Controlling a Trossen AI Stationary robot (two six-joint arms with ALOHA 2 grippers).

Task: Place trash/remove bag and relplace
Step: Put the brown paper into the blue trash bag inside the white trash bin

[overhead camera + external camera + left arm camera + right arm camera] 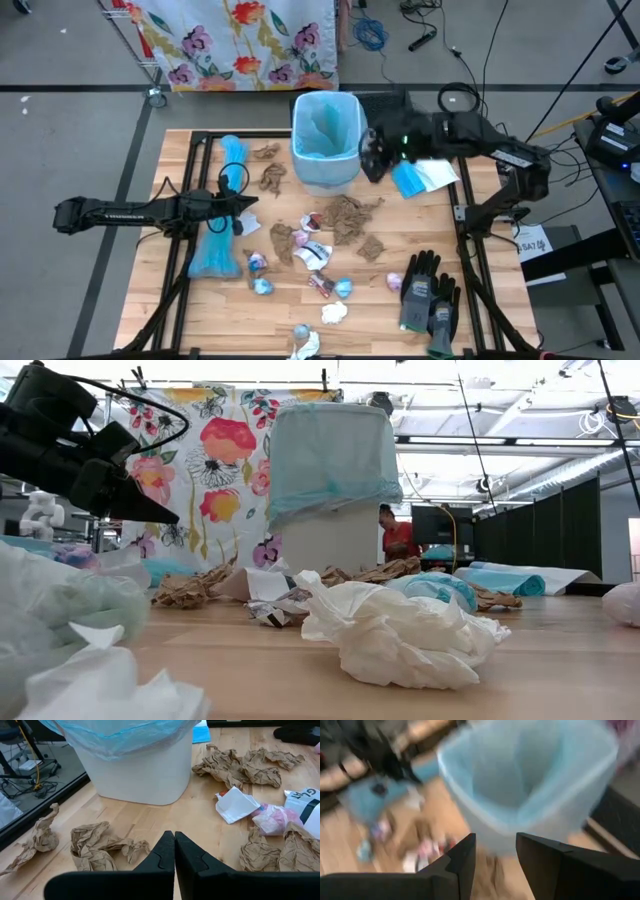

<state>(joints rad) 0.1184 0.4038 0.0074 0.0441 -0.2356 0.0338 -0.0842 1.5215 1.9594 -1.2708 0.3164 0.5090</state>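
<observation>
**Right gripper open beside the bin, scraps still spread across the bench**

White tissue wad (395, 635) fills the foreground of the low view, lying on the wooden bench (480, 300) with crumpled brown paper and wrappers behind it. From above, the trash (320, 245) sits as a loose scatter at the middle of the bench: brown paper wads (348, 215) toward the centre, small blue and white wrappers (262, 285) and tissue bits toward 6 o'clock. A pair of grey-black work gloves (428, 292) lies at about 4 o'clock and is not part of the scatter.

At 12 o'clock stands the white bin (326, 140), lined with a light blue bag. Just beside its rim, on the 3 o'clock side, hangs the right gripper (372, 155); its wrist view shows the two fingers parted with nothing between them and the bag's mouth directly ahead. A blue-and-white packet (420, 178) lies beneath that arm.

At 9 o'clock the left gripper (174, 851) points toward the bin with its fingers pressed together and nothing held.

For the next pick, the nearest scraps lie at roughly 7 o'clock from the right gripper, below the bin. The largest brown wad runs roughly 9-to-3 across the bench. The right arm looks slightly nearer to it, though the left gripper sits closer to the two wads (95, 847) left of the bin.
</observation>
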